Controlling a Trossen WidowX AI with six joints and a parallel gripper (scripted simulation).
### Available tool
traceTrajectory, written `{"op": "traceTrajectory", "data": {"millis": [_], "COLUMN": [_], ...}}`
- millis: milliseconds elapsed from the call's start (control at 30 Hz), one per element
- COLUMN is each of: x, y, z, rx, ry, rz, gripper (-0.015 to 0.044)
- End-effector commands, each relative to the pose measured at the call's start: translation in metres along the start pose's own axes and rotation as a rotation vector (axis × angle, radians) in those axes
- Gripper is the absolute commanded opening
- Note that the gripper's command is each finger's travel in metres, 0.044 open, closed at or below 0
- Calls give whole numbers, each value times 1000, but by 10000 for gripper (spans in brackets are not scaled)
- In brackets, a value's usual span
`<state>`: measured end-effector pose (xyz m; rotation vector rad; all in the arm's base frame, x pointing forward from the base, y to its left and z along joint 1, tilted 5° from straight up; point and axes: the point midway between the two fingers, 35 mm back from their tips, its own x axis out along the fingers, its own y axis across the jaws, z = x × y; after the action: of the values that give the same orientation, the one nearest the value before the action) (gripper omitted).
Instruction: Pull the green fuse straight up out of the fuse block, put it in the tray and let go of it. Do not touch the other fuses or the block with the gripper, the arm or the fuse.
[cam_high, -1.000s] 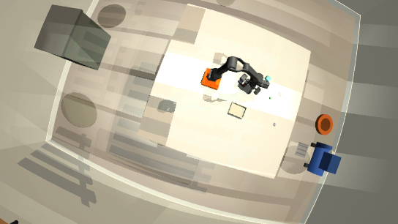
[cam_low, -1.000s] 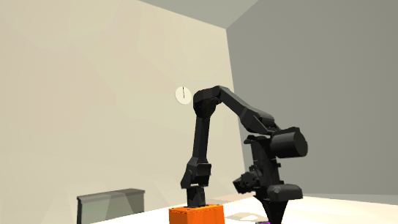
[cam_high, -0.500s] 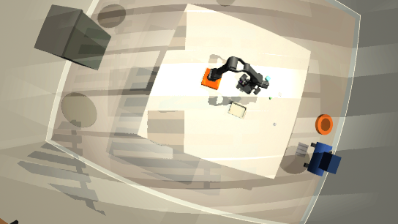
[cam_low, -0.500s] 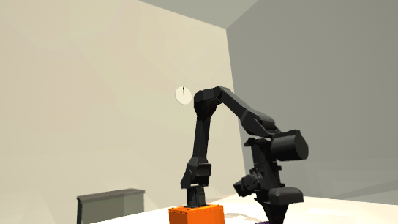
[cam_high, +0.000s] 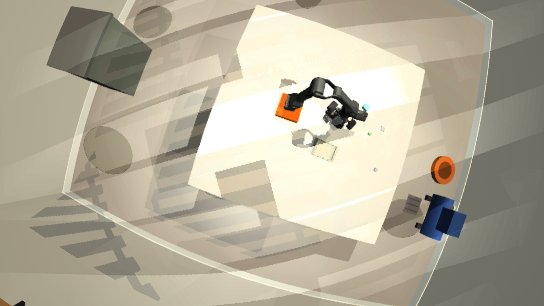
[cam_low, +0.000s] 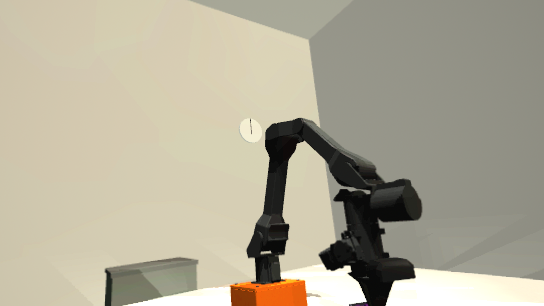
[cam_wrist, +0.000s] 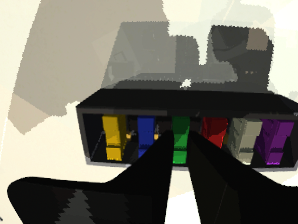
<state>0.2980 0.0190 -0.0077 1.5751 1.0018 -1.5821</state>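
Observation:
The green fuse (cam_wrist: 180, 125) stands upright in the black fuse block (cam_wrist: 165, 100) in the wrist view, between the blue fuse (cam_wrist: 146, 127) and the red fuse (cam_wrist: 216, 125). My gripper (cam_wrist: 179, 137) (cam_low: 375, 300) points down with one fingertip at each side of the green fuse. The narrow gap is about as wide as the fuse, and the gripper looks shut on it. The fuse still sits in its slot. The pale tray (cam_high: 321, 157) lies below the arm in the top view. The fingertips are hidden there by the arm.
The block also holds a yellow fuse (cam_wrist: 114, 132), a pale fuse (cam_wrist: 245, 135) and a purple fuse (cam_wrist: 275, 135). The fingers pass close to the blue and red fuses. Small objects, one green (cam_high: 369, 133) and one cyan (cam_high: 366, 107), lie near the arm.

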Motion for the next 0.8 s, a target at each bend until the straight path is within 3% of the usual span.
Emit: {"op": "traceTrajectory", "data": {"millis": [0, 767], "x": [0, -9], "y": [0, 1], "z": [0, 0], "rx": [0, 1], "ry": [0, 1], "rz": [0, 0], "gripper": [7, 0]}}
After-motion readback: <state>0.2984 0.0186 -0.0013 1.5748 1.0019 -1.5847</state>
